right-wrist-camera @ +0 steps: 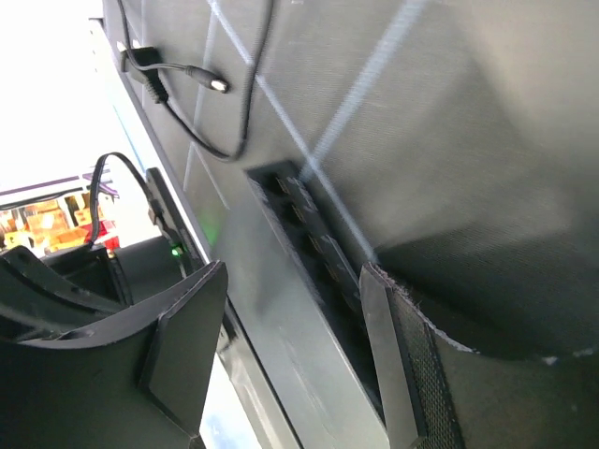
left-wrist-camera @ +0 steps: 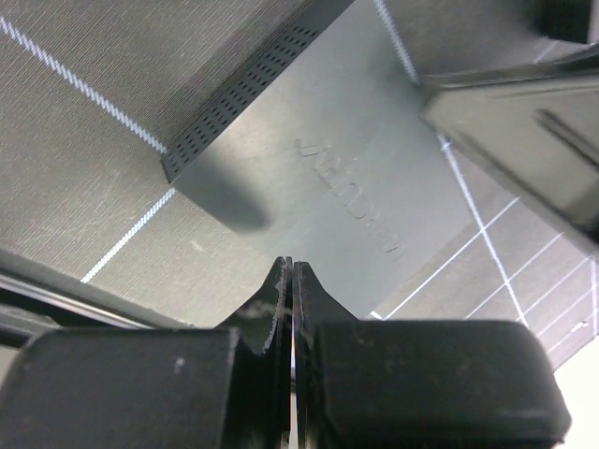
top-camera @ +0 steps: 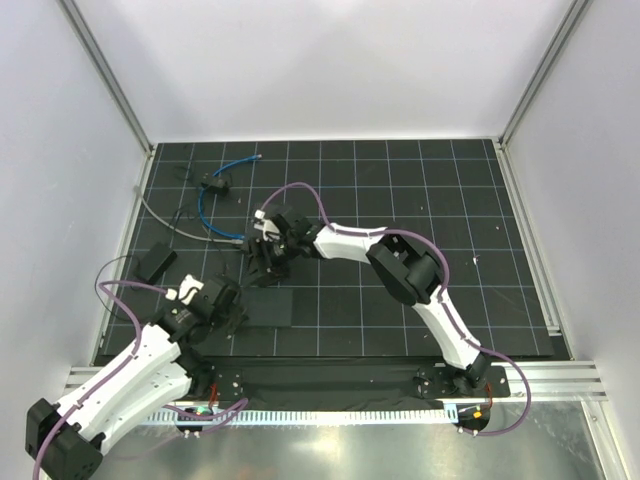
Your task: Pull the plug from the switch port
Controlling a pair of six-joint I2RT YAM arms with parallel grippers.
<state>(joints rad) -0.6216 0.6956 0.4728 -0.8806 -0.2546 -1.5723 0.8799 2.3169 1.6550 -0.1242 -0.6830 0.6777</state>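
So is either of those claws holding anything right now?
Nothing. The left gripper is shut empty above a black box; the right gripper is open by a row of ports.

1. A short line of raised lettering (left-wrist-camera: 348,196) is showing on the top face of the flat black slab (left-wrist-camera: 281,122) in the left wrist view. It is moulded in the same dark colour as the casing.
2. It is appearing upside down and soft in focus, so its letters are not reading with any certainty.
3. The edge carrying the switch port (right-wrist-camera: 298,201) is showing no legible marking in the right wrist view.
4. In the top view, any print is coming out too small to read.
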